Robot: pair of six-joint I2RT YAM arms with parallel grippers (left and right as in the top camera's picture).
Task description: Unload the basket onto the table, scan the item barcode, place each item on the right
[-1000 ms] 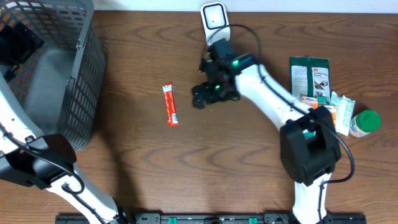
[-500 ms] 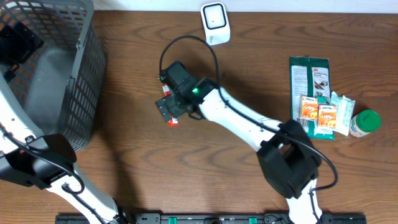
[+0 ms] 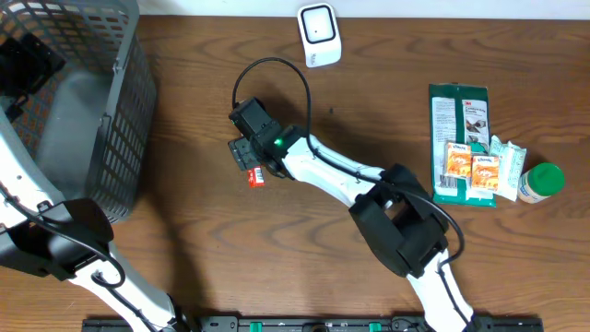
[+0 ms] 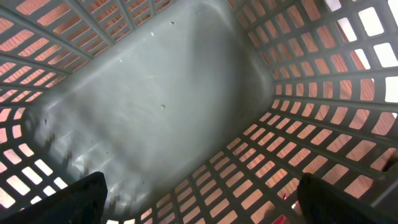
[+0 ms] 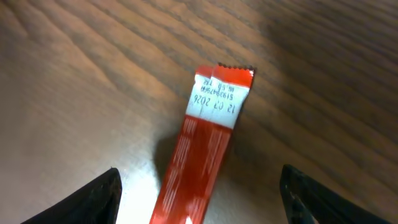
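Note:
The item is a slim red stick packet [image 5: 208, 143] with a white printed end, lying flat on the wooden table. In the overhead view only its near end [image 3: 257, 178] shows from under my right gripper [image 3: 247, 152]. In the right wrist view that gripper [image 5: 199, 172] hangs over the packet, open, one finger on each side and neither touching it. The white scanner [image 3: 318, 32] stands at the table's far edge, well apart. My left gripper [image 4: 200, 180] is open inside the grey basket [image 4: 155, 93], holding nothing.
The grey mesh basket [image 3: 124, 83] fills the far left corner. At the right lie a green package [image 3: 458, 115], two orange tissue packs [image 3: 470, 171] and a green-capped bottle [image 3: 541, 182]. My right arm stretches diagonally across the table's middle.
My right gripper swung left from near the scanner to above the red packet, and its jaws have narrowed a little. The left arm has not moved.

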